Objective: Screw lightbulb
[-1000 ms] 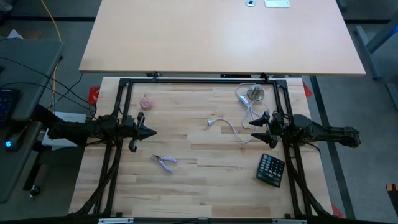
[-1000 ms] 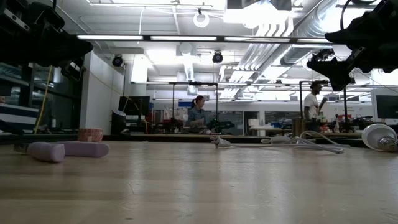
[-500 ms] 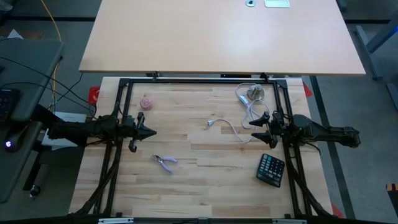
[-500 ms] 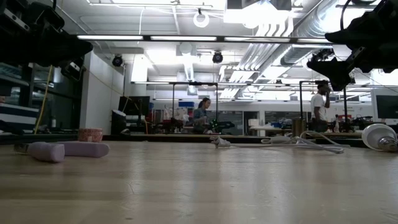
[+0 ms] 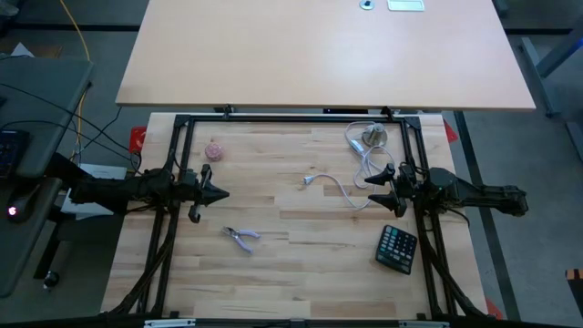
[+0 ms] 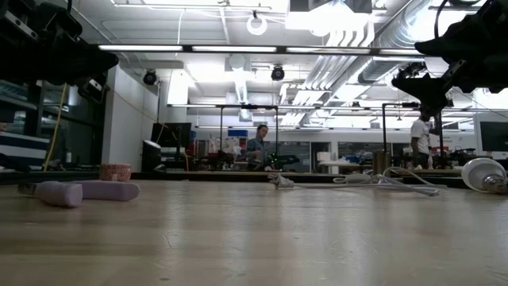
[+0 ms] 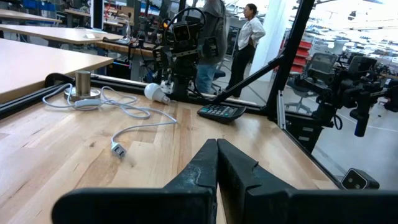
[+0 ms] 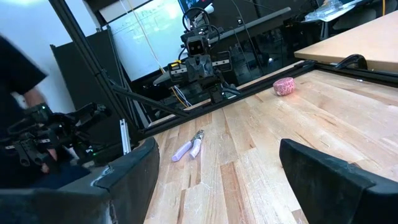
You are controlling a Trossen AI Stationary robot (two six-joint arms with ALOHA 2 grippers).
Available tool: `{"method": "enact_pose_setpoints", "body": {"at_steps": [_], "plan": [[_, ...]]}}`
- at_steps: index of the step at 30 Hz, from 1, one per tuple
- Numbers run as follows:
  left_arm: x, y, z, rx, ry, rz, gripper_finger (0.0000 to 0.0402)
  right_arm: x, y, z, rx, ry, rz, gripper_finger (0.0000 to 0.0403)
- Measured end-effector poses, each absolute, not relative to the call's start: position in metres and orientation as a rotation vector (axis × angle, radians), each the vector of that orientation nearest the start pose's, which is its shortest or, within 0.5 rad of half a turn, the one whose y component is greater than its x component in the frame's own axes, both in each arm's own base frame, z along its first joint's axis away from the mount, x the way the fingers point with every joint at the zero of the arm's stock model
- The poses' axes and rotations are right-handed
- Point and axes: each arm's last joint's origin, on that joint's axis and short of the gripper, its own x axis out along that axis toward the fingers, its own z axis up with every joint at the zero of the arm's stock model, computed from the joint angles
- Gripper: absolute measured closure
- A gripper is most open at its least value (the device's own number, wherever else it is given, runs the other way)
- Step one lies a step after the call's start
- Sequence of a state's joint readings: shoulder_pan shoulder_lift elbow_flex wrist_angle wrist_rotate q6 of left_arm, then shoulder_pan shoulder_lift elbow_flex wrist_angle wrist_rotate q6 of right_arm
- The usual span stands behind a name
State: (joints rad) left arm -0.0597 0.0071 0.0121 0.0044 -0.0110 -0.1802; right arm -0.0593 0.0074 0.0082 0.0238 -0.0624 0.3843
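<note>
my right pincer (image 5: 373, 190): fingers wide apart, empty, hasn't budged in 1 s
my left pincer (image 5: 221, 192): pinched closed, parked
lightbulb (image 5: 353, 143): under right pincer, between socket (image 5: 374, 137) and calculator
task: not started

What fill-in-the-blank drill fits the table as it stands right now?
1. The left gripper has its fingers ___.
2. The right gripper has its fingers ___.
3. The lightbulb lies on the table between the socket and the calculator, held by ___ gripper.
4. The tool with purple handles is a pair of ___.

Missing words: shut; open; neither; pliers.
</note>
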Motion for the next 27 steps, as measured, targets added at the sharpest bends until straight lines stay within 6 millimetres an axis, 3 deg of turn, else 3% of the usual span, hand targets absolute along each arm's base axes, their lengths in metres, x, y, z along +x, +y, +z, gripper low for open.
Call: {"method": "enact_pose_setpoints", "body": {"at_steps": [11,13,16,20,23,27], "plan": [[0.097,-0.005,0.169,-0.184,-0.021,-0.049,0.0401,0.098,-0.004,0.168,0.383,-0.024,0.008,0.008],[0.097,-0.005,0.178,-0.276,-0.113,-0.06,0.0401,0.097,-0.004,0.168,0.383,-0.024,0.008,0.008],[0.092,-0.002,0.201,-0.561,-0.363,-0.05,0.0401,0.097,-0.004,0.168,0.382,-0.024,0.008,0.008],[0.084,0.005,0.22,-0.776,-0.629,0.075,0.0401,0.097,-0.004,0.168,0.382,-0.024,0.008,0.008],[0.088,0.006,0.233,-0.814,-0.651,0.135,0.0401,0.098,-0.004,0.168,0.383,-0.024,0.008,0.008],[0.108,0.008,0.26,-0.799,-0.585,0.15,0.0401,0.097,-0.004,0.168,0.383,-0.024,0.009,0.008]]}}
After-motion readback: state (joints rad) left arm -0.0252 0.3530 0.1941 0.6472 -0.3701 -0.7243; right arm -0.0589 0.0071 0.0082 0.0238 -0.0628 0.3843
